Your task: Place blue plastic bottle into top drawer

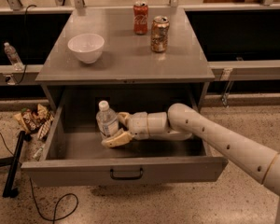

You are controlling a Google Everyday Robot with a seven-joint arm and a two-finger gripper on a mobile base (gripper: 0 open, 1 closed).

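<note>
The blue plastic bottle (106, 119) is clear with a white cap and a pale label. It stands upright inside the open top drawer (126, 168), left of centre, at or just above the drawer floor. My gripper (113, 129) reaches in from the right, low in the drawer. Its fingers (113, 139) are open around the lower part of the bottle, one in front and one behind. The white arm (224, 143) crosses over the drawer's right front corner.
On the cabinet top (126, 62) stand a white bowl (86, 46), a red can (140, 17) and a brown can (159, 33). A small clear bottle (12, 55) sits on the left shelf. Crumpled snack bags (32, 119) and a black stand (13, 164) lie on the floor at left.
</note>
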